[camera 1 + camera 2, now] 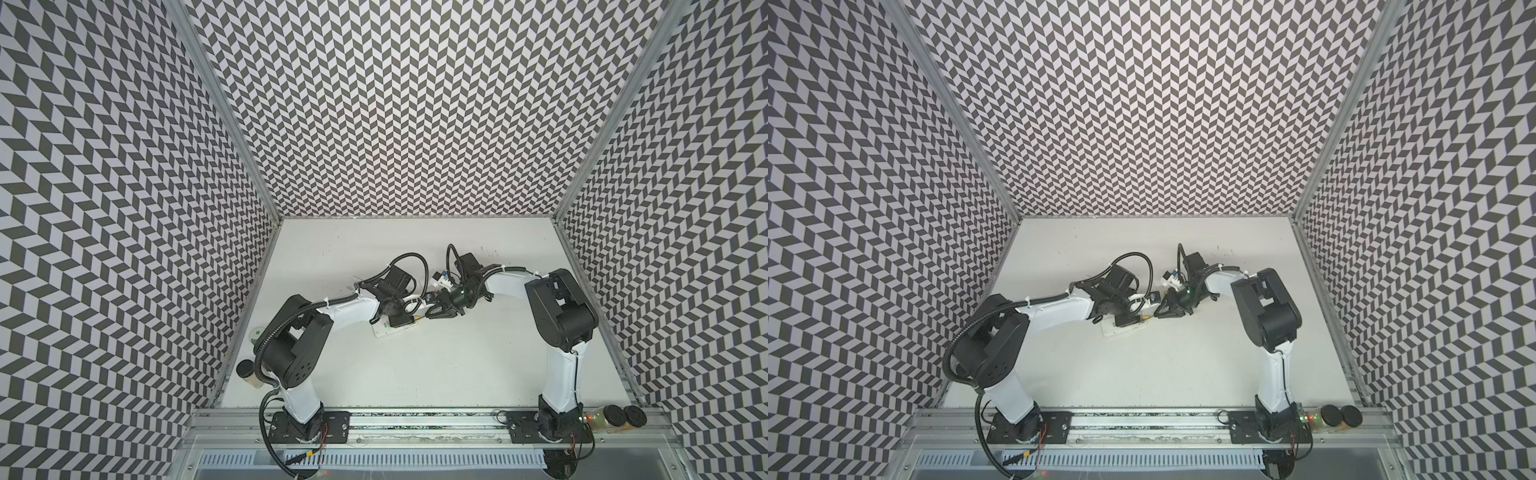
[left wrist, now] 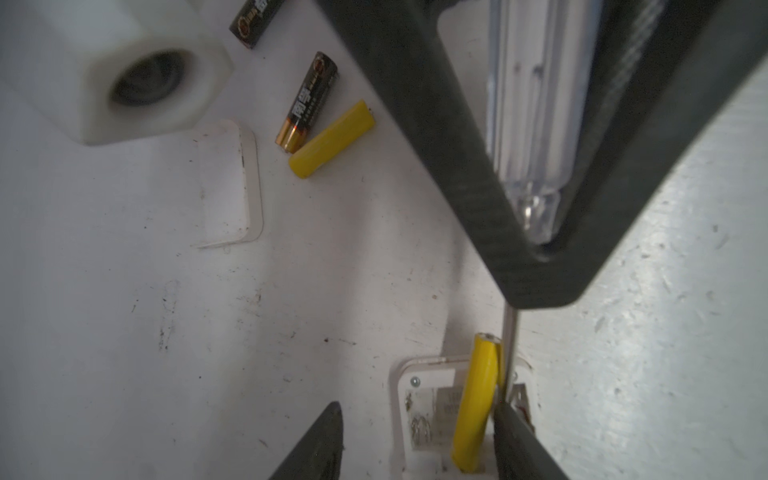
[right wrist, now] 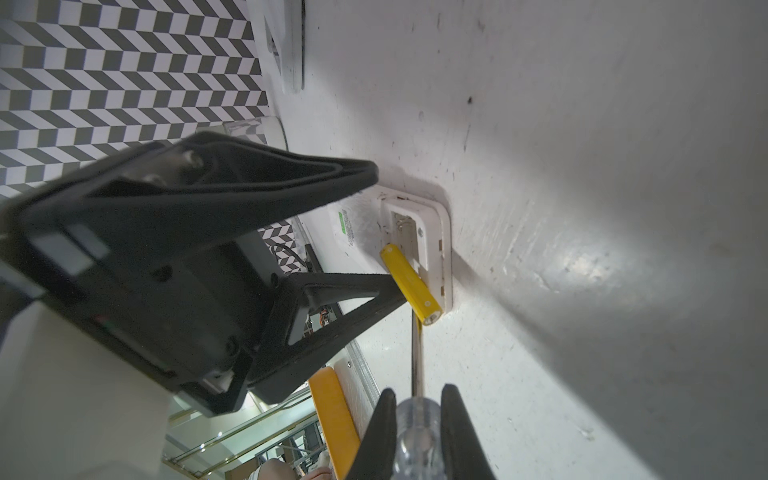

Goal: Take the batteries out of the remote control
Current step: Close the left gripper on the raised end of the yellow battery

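Left wrist: four batteries (image 2: 332, 139), one screwdriver (image 2: 532, 124)

Yellow batteries (image 2: 473, 407) (image 2: 332, 139): two. Black batteries (image 2: 307, 102) (image 2: 255, 20): two. Remote (image 3: 440, 241), cover (image 2: 226, 187), screwdriver (image 2: 532, 124): one each.

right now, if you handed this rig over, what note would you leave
Left gripper: open over the white plastic remote control.
Right gripper: shut on the clear-handled metal screwdriver, shaft at the tilted yellow battery, half out of its bay.
Done: flat white cover off; loose yellow battery and two black gold-ended batteries on the table.
Left: lift out the tilted one.
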Controlling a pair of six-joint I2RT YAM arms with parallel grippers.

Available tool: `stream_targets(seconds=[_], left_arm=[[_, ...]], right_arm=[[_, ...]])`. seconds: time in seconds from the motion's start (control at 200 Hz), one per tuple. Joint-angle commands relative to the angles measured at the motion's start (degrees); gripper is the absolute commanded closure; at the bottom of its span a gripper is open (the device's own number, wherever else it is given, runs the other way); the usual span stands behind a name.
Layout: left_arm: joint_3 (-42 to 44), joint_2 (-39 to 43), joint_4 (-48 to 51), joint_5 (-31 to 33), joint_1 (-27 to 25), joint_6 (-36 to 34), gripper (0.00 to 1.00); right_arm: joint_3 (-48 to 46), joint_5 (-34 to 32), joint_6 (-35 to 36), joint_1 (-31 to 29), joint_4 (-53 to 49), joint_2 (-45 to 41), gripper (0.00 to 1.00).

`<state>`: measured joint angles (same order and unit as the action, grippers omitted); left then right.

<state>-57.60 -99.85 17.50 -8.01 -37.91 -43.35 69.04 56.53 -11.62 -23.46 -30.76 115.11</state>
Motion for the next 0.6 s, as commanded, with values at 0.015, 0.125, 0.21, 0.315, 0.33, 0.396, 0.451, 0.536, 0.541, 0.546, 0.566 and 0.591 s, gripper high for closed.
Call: stream_targets(seconds=[0.015, 0.125, 0.21, 0.315, 0.33, 0.396, 0.451, 0.536, 0.541, 0.546, 0.566, 0.591], left_arm=[[1.36, -0.71, -1.45, -1.09, -0.32, -2.25, 0.43], [1.06, -2.08, -2.01, -0.80, -0.41, -2.34, 0.47], [0.85, -2.93, -2.26, -0.77, -0.50, -2.66, 0.51], [-0.74, -4.71, -0.68, -0.51, -0.48, -2.63, 0.56], [-1.09, -4.93, -0.23, -0.45, -0.52, -2.62, 0.57], [-2.47, -6.20, 1.05, -0.27, -0.50, -2.23, 0.61], [-2.77, -6.68, 1.29, -0.16, -0.50, -1.83, 0.65], [-2.87, -7.00, 1.73, -0.17, -0.58, -1.58, 0.71], [-2.91, -7.01, 1.79, -0.16, -0.59, -1.57, 0.71], [-2.89, -7.10, 1.81, -0.16, -0.59, -1.56, 0.72], [-2.93, -7.11, 1.88, -0.12, -0.59, -1.41, 0.72], [-2.95, -7.14, 1.86, -0.08, -0.59, -1.32, 0.74]], right_arm=[[-0.71, -4.32, 0.27, 0.45, 1.28, -0.09, 1.00], [-0.21, -4.25, 0.46, 0.52, 0.86, -0.17, 1.00], [-0.82, -4.28, 0.36, 0.47, 1.24, -0.65, 1.00], [-0.66, -4.19, 0.44, 0.52, 1.14, -0.76, 1.00], [-0.70, -4.16, 0.38, 0.51, 1.14, -0.88, 1.00], [-1.10, -4.15, 0.21, 0.52, 1.53, -1.11, 1.00], [-1.12, -4.23, 0.17, 0.52, 1.58, -1.07, 1.00], [-0.74, -4.33, 0.32, 0.48, 1.24, -0.96, 1.00], [-0.74, -4.33, 0.30, 0.50, 1.24, -0.99, 1.00], [-0.74, -4.33, 0.29, 0.51, 1.28, -1.01, 1.00], [-0.82, -4.33, 0.28, 0.52, 1.36, -1.05, 1.00], [-0.96, -4.40, 0.27, 0.52, 1.47, -1.21, 1.00]])
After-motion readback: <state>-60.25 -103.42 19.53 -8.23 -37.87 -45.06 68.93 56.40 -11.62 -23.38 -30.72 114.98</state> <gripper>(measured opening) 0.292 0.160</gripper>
